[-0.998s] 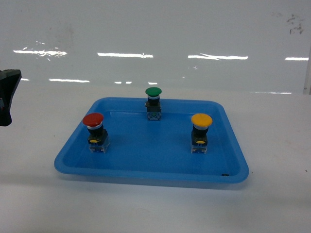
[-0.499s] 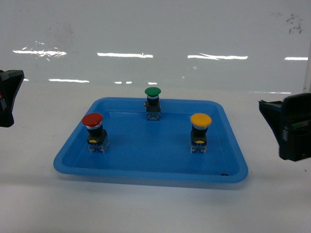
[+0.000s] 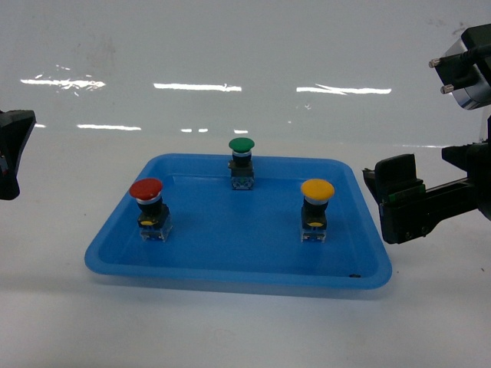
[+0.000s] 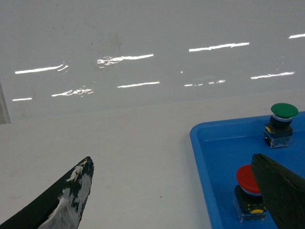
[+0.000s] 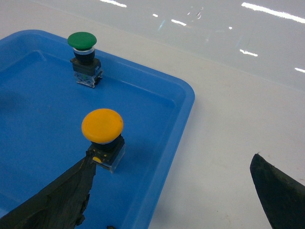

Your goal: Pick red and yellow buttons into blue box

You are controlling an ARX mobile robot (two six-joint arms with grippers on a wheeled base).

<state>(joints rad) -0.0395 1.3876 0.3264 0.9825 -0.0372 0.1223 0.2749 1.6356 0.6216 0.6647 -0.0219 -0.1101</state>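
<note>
The red button (image 3: 146, 190) stands at the left of a shallow blue tray (image 3: 230, 280), and the yellow button (image 3: 317, 189) stands at its right. My left gripper (image 3: 11, 153) hangs open at the far left, well clear of the tray. In the left wrist view its fingers straddle bare table, with the red button (image 4: 248, 179) beside the right finger. My right gripper (image 3: 391, 198) is open just outside the tray's right rim. In the right wrist view the yellow button (image 5: 102, 125) sits by the left finger. The blue box is out of view.
A green button (image 3: 242, 146) stands at the back middle of the tray and also shows in the right wrist view (image 5: 81, 40). The tray rests on a white table, with a glossy white wall behind. White tabletop surrounds the tray on all sides.
My right arm came into view from the right and moved in and down toward the tray's right rim. The left gripper barely shifted, and the buttons stayed put.
</note>
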